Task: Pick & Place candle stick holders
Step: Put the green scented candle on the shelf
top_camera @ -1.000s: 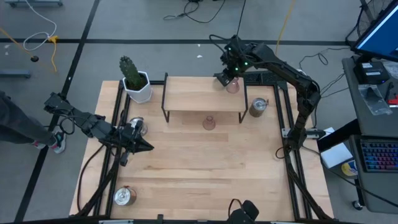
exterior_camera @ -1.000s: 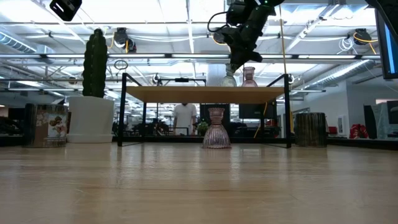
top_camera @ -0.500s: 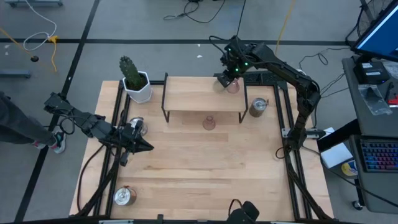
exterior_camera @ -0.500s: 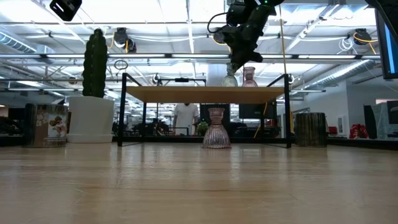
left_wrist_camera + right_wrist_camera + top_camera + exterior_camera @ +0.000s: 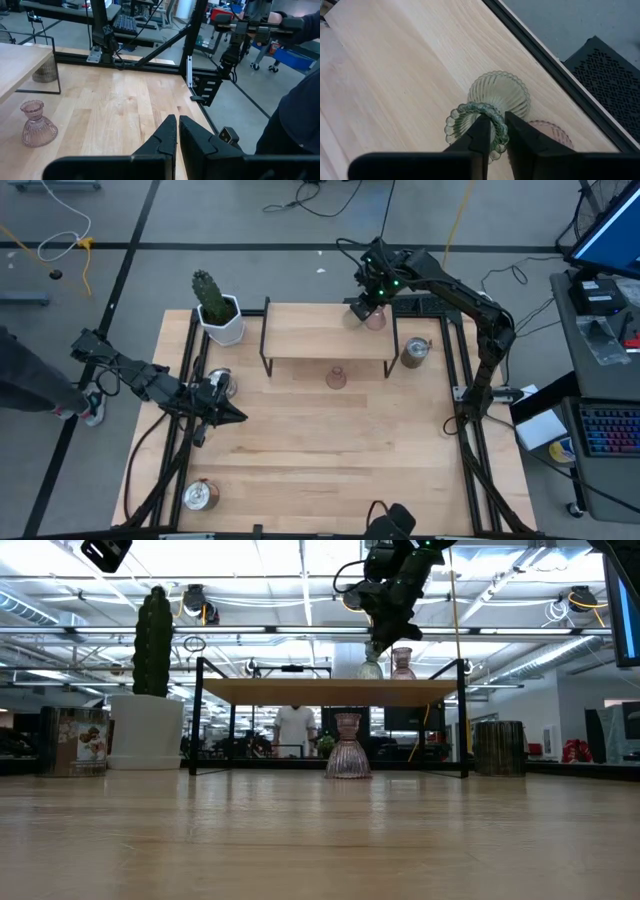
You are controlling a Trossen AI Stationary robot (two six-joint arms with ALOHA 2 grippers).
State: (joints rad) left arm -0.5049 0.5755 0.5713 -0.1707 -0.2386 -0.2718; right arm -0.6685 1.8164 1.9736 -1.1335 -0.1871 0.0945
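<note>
Since the earlier frames, nothing on the table has shifted and my arms hold the same poses; only a person far off in the room has moved slightly.

My right gripper (image 5: 492, 131) is at the back right corner of the raised wooden shelf (image 5: 320, 340), its fingers pinched narrow on the beaded rim of the olive-green holder (image 5: 496, 102), which stands on the shelf top. A pale pink holder (image 5: 402, 662) stands just beside it. A second pale pink holder (image 5: 336, 377) is on the table in front of the shelf. Three silver cups sit apart: one right of the shelf (image 5: 414, 352), one by my left gripper (image 5: 219, 383), one at the near left corner (image 5: 199, 495).

My left gripper (image 5: 176, 131) waits at the table's left edge, fingers closed on nothing.

Judgement: the green holder looks like ribbed glass, so rigid, light, smooth and breakable. The rim grip is slender; the narrow neck under the rim would give surer purchase, and set-down should be gentle.

No brand, label or legible writing is visible.
</note>
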